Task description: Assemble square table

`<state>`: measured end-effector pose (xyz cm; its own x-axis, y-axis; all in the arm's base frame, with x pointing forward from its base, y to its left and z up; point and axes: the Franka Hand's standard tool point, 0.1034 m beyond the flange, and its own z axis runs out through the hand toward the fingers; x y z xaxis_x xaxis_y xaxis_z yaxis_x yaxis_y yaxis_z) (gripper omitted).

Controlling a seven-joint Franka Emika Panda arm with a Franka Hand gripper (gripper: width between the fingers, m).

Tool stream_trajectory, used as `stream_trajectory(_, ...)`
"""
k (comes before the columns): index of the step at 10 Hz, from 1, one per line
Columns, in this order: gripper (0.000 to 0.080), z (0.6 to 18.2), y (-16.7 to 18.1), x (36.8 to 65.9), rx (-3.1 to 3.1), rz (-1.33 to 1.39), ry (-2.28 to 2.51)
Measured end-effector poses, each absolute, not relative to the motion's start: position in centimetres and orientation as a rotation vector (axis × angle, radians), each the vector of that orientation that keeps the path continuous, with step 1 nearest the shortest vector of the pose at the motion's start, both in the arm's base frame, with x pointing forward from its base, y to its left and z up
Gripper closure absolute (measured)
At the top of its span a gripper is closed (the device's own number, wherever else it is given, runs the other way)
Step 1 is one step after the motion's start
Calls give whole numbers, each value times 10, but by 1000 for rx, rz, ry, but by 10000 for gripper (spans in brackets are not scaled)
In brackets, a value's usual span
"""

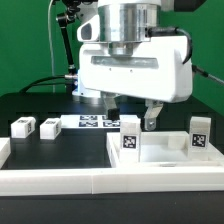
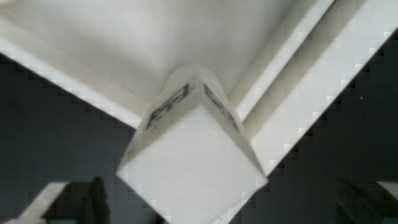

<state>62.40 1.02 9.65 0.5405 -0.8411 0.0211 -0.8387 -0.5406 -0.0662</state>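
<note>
One square tabletop (image 1: 165, 148) lies flat on the black table (image 1: 40, 105) at the exterior view's right, just behind the long white border wall (image 1: 60, 178), with its raised rim upward. There are four legs in all. Two stand upright on the tabletop, long axes vertical and tagged faces toward the exterior camera: the leg between the fingers (image 1: 130, 138) at the corner on the exterior view's left, and the second standing leg (image 1: 199, 134) at the right-hand corner. The wrist view shows the first one set into the angle where two rims meet. The two loose legs (image 1: 22, 127) (image 1: 48, 127) lie side by side on the table well to the exterior view's left, beside the marker board (image 1: 92, 122). The arm reaches straight down and the gripper (image 1: 131, 117) hangs over the left-hand standing leg. Its fingers (image 1: 151, 117) are spread wide on either side of that leg, with a gap on each side, holding nothing.
</note>
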Motion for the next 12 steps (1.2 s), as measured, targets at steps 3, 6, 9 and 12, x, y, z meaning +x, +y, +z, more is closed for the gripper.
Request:
stream_trajectory(3,151,110,33,609,-2548,-41,1707)
stream_trajectory(6,151,108,37,606,-2553,-35,1703)
stream_trajectory(9,151,104,46,595,-2427,-44,1872)
stream_trajectory(12,151,93,71,576,-2325,-35,2001)
